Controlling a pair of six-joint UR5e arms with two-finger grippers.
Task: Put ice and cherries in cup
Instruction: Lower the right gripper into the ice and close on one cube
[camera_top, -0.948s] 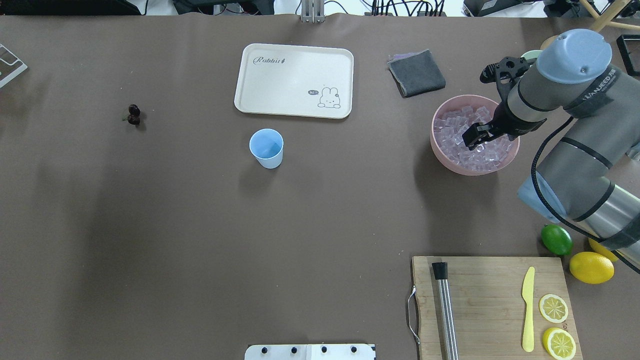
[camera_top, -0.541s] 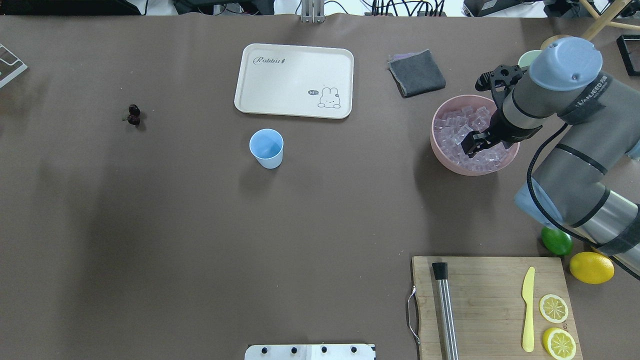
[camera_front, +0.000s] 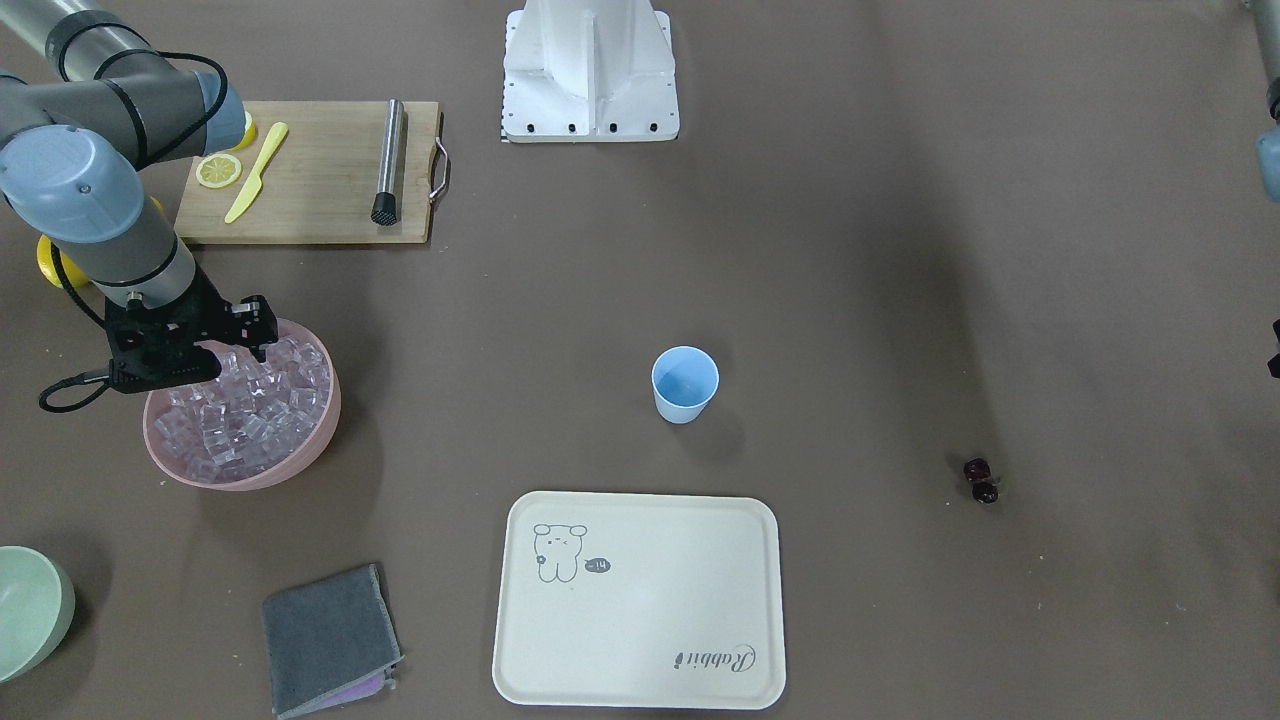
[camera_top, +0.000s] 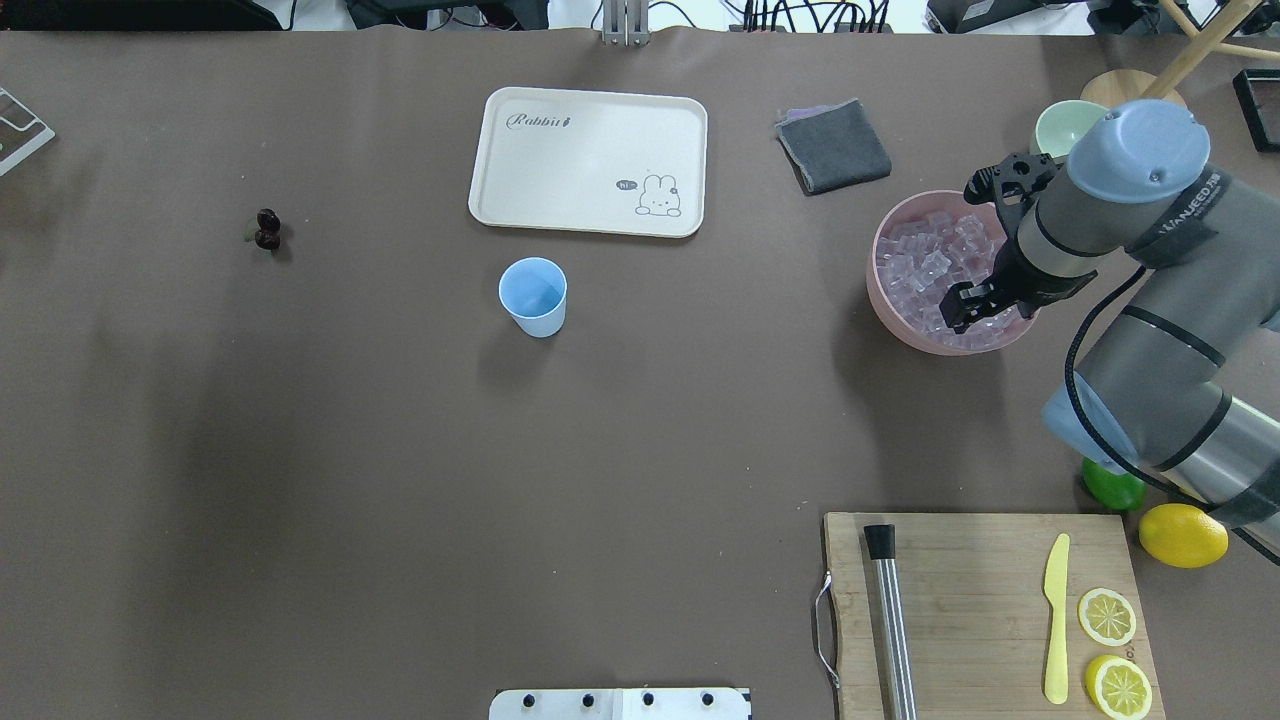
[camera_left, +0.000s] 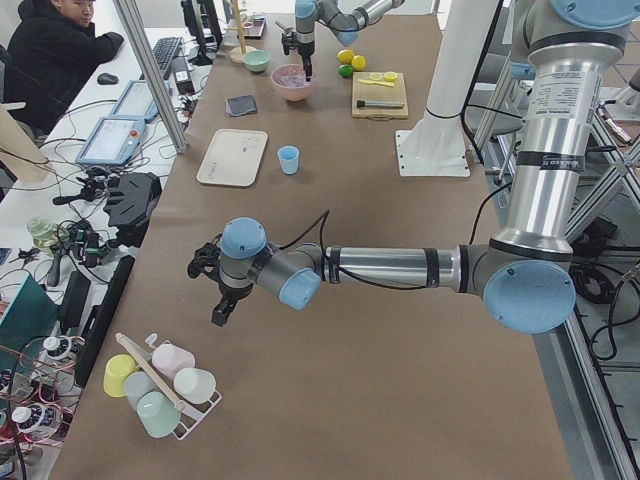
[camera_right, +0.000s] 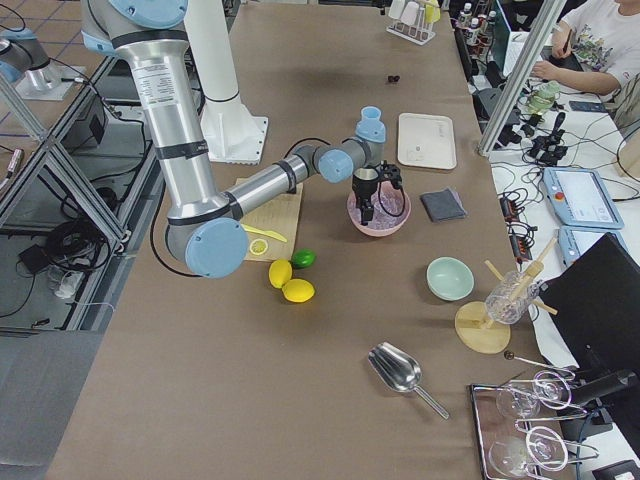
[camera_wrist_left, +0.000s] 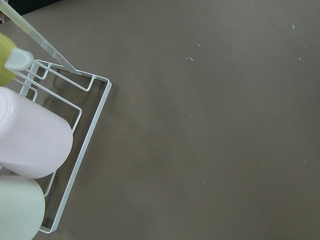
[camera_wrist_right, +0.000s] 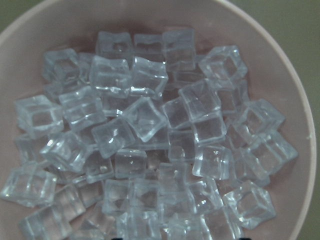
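Observation:
The ice (camera_top: 930, 265) is a heap of clear cubes in a pink bowl (camera_top: 880, 300) at the right of the table, and it fills the right wrist view (camera_wrist_right: 150, 120). My right gripper (camera_top: 965, 305) hangs open just over the cubes at the bowl's near side, holding nothing. The light-blue cup (camera_top: 533, 296) stands upright mid-table, and no ice or cherries show inside it. The dark cherries (camera_top: 267, 229) lie far left on the table. My left gripper (camera_left: 217, 316) shows only in the exterior left view, beside a rack of cups; I cannot tell whether it is open or shut.
A cream tray (camera_top: 588, 160) lies behind the cup. A grey cloth (camera_top: 833, 145) and a pale green bowl (camera_top: 1055, 125) lie near the pink bowl. A cutting board (camera_top: 980, 600) with muddler, knife and lemon slices sits front right, beside a lime (camera_top: 1110, 488) and a lemon (camera_top: 1183, 535).
My right gripper has moved across the pink bowl toward its near rim and dropped closer to the ice. The cup and cherries have not moved.

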